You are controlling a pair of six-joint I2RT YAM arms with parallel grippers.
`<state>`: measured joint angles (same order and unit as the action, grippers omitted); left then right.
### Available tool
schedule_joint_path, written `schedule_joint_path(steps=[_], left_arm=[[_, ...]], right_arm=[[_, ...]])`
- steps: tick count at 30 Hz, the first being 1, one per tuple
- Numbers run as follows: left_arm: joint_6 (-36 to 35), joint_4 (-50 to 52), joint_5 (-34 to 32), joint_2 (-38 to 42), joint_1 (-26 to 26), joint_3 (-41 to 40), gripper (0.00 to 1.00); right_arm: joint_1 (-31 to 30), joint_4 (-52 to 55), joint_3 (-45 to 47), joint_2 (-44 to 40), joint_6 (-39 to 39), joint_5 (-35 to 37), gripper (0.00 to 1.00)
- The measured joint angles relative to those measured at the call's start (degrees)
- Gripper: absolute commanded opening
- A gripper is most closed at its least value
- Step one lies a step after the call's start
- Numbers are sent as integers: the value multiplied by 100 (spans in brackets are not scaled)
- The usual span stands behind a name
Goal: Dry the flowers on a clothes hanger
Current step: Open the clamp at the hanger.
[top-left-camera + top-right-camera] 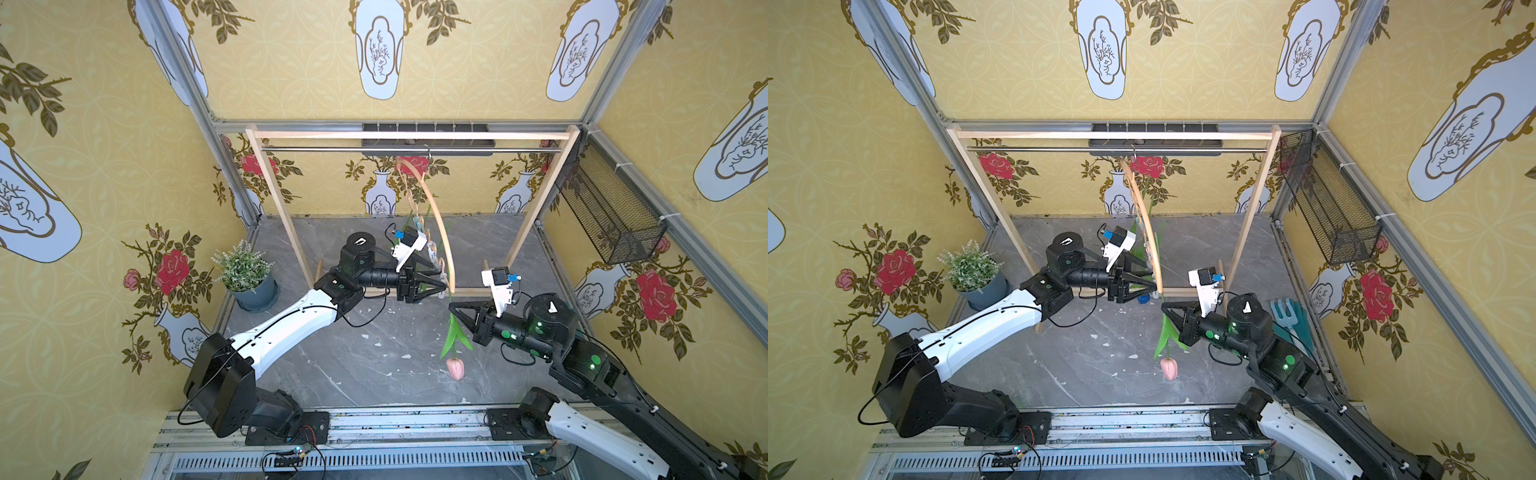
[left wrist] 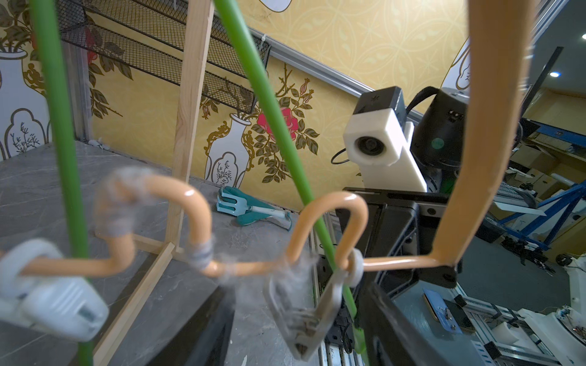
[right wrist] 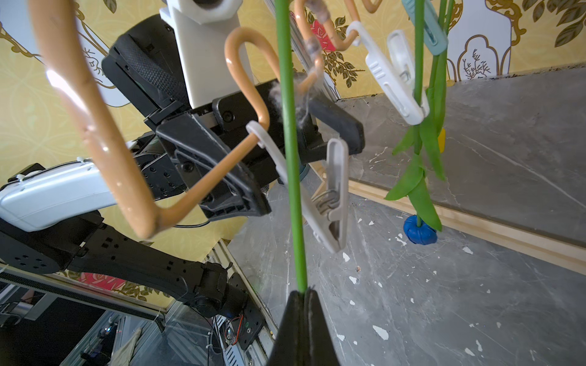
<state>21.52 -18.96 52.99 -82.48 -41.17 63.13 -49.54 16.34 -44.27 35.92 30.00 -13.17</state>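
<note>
The clothes hanger [image 1: 442, 232], light wood with a wavy lower bar, hangs from the rack's metal rod. My right gripper [image 3: 302, 293] is shut on the green stem of a pink tulip [image 1: 455, 368] that hangs head down. The stem runs up past a grey clip [image 3: 333, 196] at the hanger's near end. My left gripper [image 2: 301, 304] is open, with a jaw on each side of this clip. A white clip [image 3: 393, 79] further along holds the stem of a blue tulip [image 3: 420, 234]. A bit of yellow [image 3: 441, 139] shows behind its leaves.
The wooden rack frame [image 1: 274, 195] stands across the back of the grey floor. A potted bushy plant [image 1: 245, 270] sits at the left wall. A black mesh basket [image 1: 602, 208] is mounted on the right wall. Below it lie a teal glove and garden fork [image 1: 1289, 320].
</note>
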Motion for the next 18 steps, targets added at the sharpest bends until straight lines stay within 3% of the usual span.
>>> schedule_joint_path(steps=[10, 18], left_arm=[[83, -116, 146, -52, 0, 31, 70], [155, -160, 254, -175, -28, 31, 63]], right_arm=[[0, 0, 0, -39, 0, 4, 0], [0, -9, 2, -188, 0, 42, 0]])
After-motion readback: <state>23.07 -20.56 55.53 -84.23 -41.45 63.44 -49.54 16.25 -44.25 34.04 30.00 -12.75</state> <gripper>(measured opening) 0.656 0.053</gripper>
